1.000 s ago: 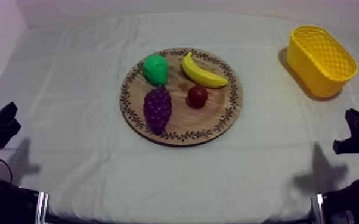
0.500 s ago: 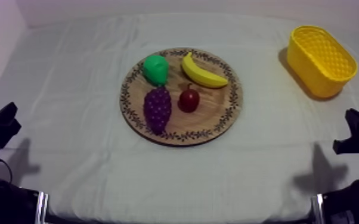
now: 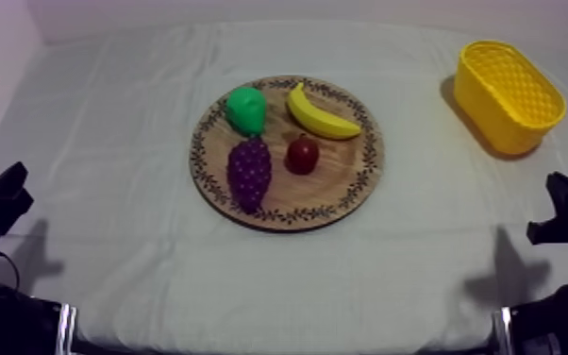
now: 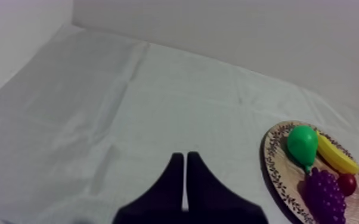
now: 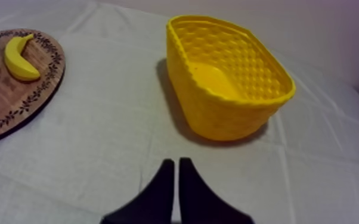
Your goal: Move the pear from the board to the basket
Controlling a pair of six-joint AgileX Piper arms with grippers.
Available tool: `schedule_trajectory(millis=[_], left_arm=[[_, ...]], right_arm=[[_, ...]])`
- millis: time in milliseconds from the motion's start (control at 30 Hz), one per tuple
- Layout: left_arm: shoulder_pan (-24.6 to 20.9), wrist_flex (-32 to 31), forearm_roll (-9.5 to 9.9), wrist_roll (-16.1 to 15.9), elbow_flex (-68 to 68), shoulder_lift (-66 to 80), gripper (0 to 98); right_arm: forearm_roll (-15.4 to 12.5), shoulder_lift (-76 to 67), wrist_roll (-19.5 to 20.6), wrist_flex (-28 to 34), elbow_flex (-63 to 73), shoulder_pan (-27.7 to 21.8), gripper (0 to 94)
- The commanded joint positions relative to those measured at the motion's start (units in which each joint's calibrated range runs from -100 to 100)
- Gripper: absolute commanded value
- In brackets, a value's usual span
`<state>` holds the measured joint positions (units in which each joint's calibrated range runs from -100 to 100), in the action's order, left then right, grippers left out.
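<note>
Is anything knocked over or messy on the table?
Nothing stands out. The pear, banana, grapes and small red fruit all lie on the wooden board, the yellow basket stands upright and empty, and the left gripper and right gripper are shut on nothing.

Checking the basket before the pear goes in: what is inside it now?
No fruit shows inside the yellow basket, just its patterned walls and some bare floor. Its near wall covers the rest of the floor. The pear lies on the wooden board.
</note>
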<state>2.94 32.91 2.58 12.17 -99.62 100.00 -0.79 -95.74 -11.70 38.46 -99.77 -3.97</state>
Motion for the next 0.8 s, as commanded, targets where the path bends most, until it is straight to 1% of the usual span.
schedule_trajectory(millis=[0, 233, 300, 500, 667, 767], left_arm=[[-0.01, -0.01, -0.02, 0.02, -0.05, 0.0, 0.1], [-0.01, -0.01, -0.02, 0.02, -0.05, 0.0, 0.1], [-0.01, -0.01, -0.02, 0.02, -0.05, 0.0, 0.1], [-0.01, -0.01, -0.02, 0.02, -0.05, 0.0, 0.1], [-0.01, -0.01, -0.02, 0.02, -0.05, 0.0, 0.1], [-0.01, -0.01, -0.02, 0.02, -0.05, 0.0, 0.1]], right_arm=[[-0.02, -0.02, 0.0, 0.01, -0.01, -0.01, 0.4], [-0.02, -0.02, -0.06, 0.01, -0.01, -0.01, 0.5], [-0.02, -0.02, -0.83, 0.01, -0.01, -0.01, 2.0], [-0.02, -0.02, -2.63, 0.01, -0.01, -0.01, 1.5], [-0.16, -0.02, -0.38, -0.17, -0.01, 0.03, 0.7], [-0.93, 0.18, 0.92, 0.04, 0.64, -0.03, 0.6]])
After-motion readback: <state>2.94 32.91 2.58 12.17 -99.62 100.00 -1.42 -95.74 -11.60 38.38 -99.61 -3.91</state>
